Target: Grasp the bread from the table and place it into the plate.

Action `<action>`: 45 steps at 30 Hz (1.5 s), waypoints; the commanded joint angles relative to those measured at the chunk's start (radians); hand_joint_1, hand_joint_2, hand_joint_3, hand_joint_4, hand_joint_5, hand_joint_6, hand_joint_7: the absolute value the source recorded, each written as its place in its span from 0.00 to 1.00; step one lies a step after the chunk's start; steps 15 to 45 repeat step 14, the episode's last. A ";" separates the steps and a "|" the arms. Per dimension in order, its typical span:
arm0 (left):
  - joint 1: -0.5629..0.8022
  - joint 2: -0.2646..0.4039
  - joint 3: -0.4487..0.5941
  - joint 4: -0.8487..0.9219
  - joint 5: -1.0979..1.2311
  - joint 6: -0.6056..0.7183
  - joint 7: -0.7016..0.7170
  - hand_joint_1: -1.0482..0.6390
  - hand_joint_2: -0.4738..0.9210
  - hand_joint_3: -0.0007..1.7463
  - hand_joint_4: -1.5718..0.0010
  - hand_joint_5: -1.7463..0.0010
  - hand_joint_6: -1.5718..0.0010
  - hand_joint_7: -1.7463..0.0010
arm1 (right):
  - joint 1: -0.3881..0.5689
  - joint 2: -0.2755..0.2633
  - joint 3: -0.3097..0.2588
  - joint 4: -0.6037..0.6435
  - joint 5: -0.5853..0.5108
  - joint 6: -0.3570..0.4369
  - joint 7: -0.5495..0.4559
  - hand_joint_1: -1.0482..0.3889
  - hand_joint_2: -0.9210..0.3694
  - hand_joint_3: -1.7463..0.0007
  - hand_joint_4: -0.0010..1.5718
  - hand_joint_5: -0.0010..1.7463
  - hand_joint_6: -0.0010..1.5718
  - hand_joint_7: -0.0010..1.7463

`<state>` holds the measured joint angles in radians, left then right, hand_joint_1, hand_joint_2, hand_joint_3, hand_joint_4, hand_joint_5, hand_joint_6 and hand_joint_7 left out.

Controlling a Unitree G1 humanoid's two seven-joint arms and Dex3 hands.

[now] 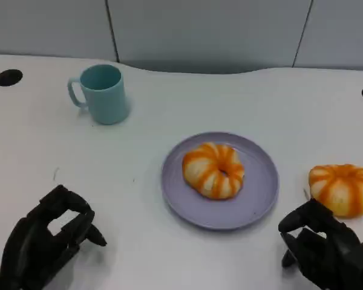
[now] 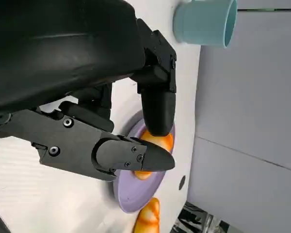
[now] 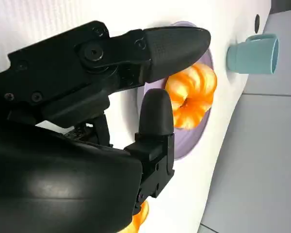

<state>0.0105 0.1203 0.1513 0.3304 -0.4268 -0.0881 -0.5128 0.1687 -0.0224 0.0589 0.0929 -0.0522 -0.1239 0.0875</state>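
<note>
**Loose bread sitting just ahead of the right hand**

White tabletop (image 1: 42, 151) is running back to a grey panelled wall, with dark cable holes near its far corners. Standing toward the far left is a teal mug (image 1: 101, 93), handle pointing left.

1 bread (image 1: 213, 170), ring-shaped with orange and pale stripes, is already lying inside the lilac plate (image 1: 263, 199) at the centre. A 2nd bread (image 1: 342, 189), same striping, is sitting on the bare table just right of the plate, apart from its rim. Judged to be the piece remaining to move.

Key relation: the 2nd bread is lying just beyond and slightly right of the right hand (image 1: 327, 251), fingertips almost at its near edge but not touching. It is round, so no long axis is constraining the approach. The left hand (image 1: 45, 241) is raised at the near left, well apart from it, with the plate in between; the right hand is clearly the nearer.

Both hands are holding nothing, fingers bent and nearly closed.

Markings: no brand, label or readable writing is showing on the mug, plate or table.
</note>
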 commanded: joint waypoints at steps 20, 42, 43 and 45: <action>0.013 0.009 0.013 -0.020 0.019 0.007 0.002 0.33 1.00 0.14 0.61 0.00 0.73 0.00 | 0.012 -0.015 -0.006 -0.044 -0.009 0.027 -0.011 0.54 0.00 0.81 0.36 1.00 0.23 1.00; 0.013 0.009 0.013 -0.020 0.019 0.007 0.002 0.33 1.00 0.14 0.61 0.00 0.73 0.00 | 0.012 -0.015 -0.006 -0.044 -0.009 0.027 -0.011 0.54 0.00 0.81 0.36 1.00 0.23 1.00; 0.013 0.009 0.013 -0.020 0.019 0.007 0.002 0.33 1.00 0.14 0.61 0.00 0.73 0.00 | 0.012 -0.015 -0.006 -0.044 -0.009 0.027 -0.011 0.54 0.00 0.81 0.36 1.00 0.23 1.00; 0.013 0.009 0.013 -0.020 0.019 0.007 0.002 0.33 1.00 0.14 0.61 0.00 0.73 0.00 | 0.012 -0.015 -0.006 -0.044 -0.009 0.027 -0.011 0.54 0.00 0.81 0.36 1.00 0.23 1.00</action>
